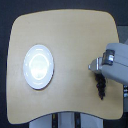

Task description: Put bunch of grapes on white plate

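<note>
At the exterior view's left we see the white plate (38, 66) lying bare on the wooden table (70, 35), nothing on it yet. Moving right, open tabletop separates it from our gripper (98, 69), which comes in from the right edge. Lying just below it is the bunch of grapes (100, 86), its long axis running up and down the picture. We judge the fingers are not yet closed on its upper end, though the spot itself is too blurred to confirm. The plate lies well apart, straight to the left of the grapes.
</note>
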`<state>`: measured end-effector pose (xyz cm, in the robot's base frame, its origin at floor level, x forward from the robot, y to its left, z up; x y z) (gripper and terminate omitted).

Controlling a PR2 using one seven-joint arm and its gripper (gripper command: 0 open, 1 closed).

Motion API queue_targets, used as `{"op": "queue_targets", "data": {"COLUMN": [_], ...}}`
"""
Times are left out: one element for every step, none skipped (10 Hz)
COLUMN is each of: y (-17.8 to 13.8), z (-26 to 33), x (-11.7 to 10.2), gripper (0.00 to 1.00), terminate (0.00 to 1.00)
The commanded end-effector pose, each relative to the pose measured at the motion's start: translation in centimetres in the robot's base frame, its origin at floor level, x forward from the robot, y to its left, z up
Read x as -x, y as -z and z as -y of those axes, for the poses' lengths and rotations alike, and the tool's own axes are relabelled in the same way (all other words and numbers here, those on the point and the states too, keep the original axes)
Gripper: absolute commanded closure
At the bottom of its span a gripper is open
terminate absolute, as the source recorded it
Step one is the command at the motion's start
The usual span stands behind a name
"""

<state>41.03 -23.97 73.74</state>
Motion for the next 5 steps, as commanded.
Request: {"op": "queue_targets", "data": {"y": [2.6,2.8,2.5,2.1,1.8], "z": [0.7,0.2,-0.2,-0.3,-0.6], "x": [0.6,0.8,0.8,1.0,1.5], "gripper": [0.00,0.00,0.00,0.00,1.00], "terminate": [0.00,0.00,0.00,0.00,0.00]}}
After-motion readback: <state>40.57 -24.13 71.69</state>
